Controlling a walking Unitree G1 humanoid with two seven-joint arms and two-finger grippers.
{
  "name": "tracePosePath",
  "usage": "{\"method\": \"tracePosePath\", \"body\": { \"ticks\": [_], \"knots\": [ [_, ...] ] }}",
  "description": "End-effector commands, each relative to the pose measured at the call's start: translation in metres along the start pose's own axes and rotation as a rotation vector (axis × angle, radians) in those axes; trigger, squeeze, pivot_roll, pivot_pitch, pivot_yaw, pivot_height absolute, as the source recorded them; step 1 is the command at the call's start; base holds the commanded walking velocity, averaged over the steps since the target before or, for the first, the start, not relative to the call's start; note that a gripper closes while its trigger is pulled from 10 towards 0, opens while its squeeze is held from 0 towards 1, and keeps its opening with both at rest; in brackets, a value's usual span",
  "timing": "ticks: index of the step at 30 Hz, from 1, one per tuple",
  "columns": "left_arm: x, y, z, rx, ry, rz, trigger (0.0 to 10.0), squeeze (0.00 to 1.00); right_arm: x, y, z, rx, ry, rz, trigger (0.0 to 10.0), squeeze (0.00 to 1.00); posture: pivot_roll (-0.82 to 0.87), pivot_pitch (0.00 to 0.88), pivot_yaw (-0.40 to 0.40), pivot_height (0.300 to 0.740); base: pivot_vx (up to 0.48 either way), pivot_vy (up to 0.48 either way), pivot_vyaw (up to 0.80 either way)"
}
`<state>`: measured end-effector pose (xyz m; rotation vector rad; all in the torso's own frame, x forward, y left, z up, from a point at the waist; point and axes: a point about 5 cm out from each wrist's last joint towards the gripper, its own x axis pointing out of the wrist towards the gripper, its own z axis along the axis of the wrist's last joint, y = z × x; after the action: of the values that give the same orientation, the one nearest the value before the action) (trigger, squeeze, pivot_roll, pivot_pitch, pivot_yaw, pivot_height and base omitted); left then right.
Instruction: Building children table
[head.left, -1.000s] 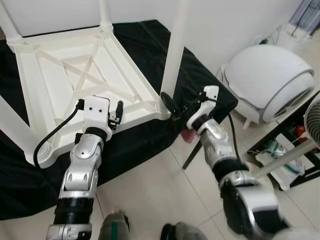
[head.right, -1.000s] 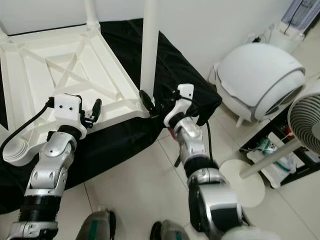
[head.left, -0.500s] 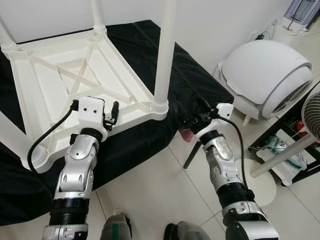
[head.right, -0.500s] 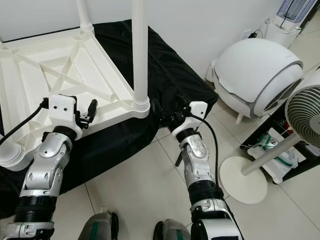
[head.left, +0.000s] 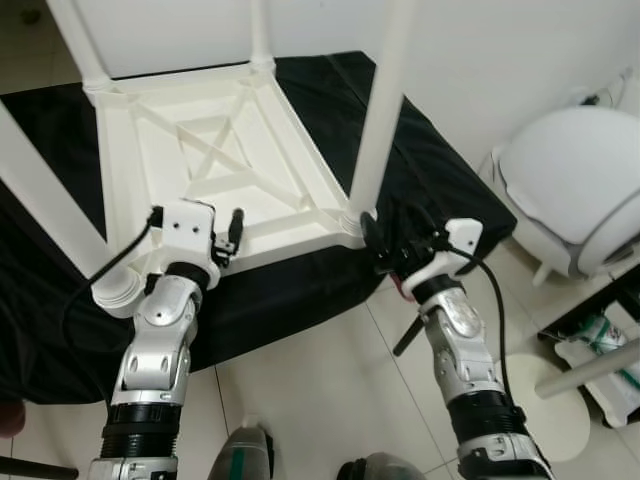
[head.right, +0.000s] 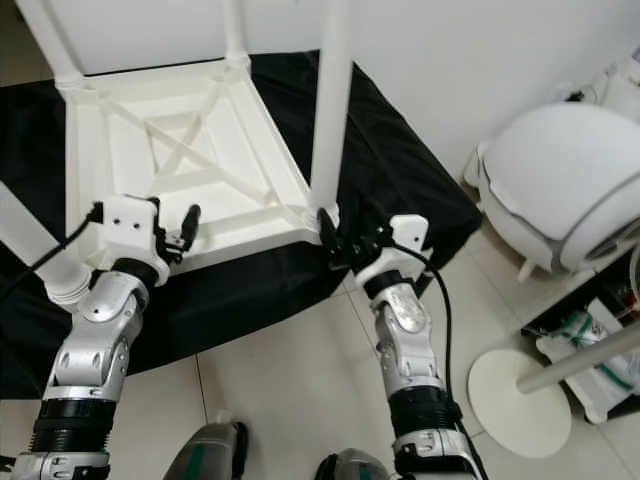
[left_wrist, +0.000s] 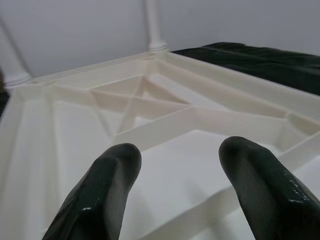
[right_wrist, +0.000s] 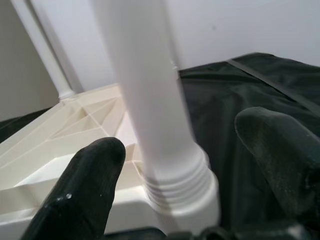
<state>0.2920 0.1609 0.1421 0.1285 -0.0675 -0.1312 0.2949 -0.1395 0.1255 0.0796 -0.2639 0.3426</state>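
A white plastic children's table (head.left: 215, 165) lies upside down on a black cloth (head.left: 300, 290), with its legs pointing up. My right gripper (head.left: 385, 238) is open at the near right corner. Its fingers (right_wrist: 80, 200) stand on either side of the ribbed base of that corner's leg (right_wrist: 150, 100), with a gap on each side. My left gripper (head.left: 235, 225) is open just above the table's near rim, and its fingertips (left_wrist: 100, 200) point across the ribbed underside (left_wrist: 165, 115). Nothing is held in either gripper.
A white domed appliance (head.left: 580, 190) stands on the floor at the right. A standing fan's round base (head.right: 520, 400) and a low shelf with small items (head.left: 610, 340) are near it. A white wall runs behind the table, and tiled floor (head.left: 300, 390) lies in front.
The camera has swung, so the whole scene sits further right. My right gripper has moved in from beside the corner to straddle the leg's base. The left gripper has also moved but is still at the rim.
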Motion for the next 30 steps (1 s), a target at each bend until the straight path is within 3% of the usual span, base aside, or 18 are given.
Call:
{"method": "tracePosePath", "body": {
  "ticks": [1,10,23,30],
  "knots": [
    [-0.003,0.000,-0.004,-0.006,0.007,-0.007,10.0,0.00,-0.001,0.003,0.001,0.007,0.003,0.011,10.0,0.00,-0.02,0.000,-0.015,0.740,0.000,0.000,0.80],
    [-0.005,-0.001,-0.008,0.000,0.015,-0.025,10.0,0.00,-0.013,0.001,0.003,0.005,0.018,-0.007,10.0,0.00,-0.04,0.000,-0.005,0.740,0.000,0.000,0.77],
    [-0.007,-0.010,-0.011,-0.008,0.015,-0.110,10.0,0.00,-0.018,-0.002,0.002,0.029,0.044,-0.025,10.0,0.00,-0.05,0.000,0.007,0.740,0.000,0.000,0.00],
    [-0.014,-0.032,-0.012,-0.007,0.051,-0.332,10.0,0.00,-0.001,-0.009,0.007,0.021,0.054,-0.001,10.0,0.00,-0.03,0.000,0.004,0.740,0.000,0.000,0.00]
  ]
}}
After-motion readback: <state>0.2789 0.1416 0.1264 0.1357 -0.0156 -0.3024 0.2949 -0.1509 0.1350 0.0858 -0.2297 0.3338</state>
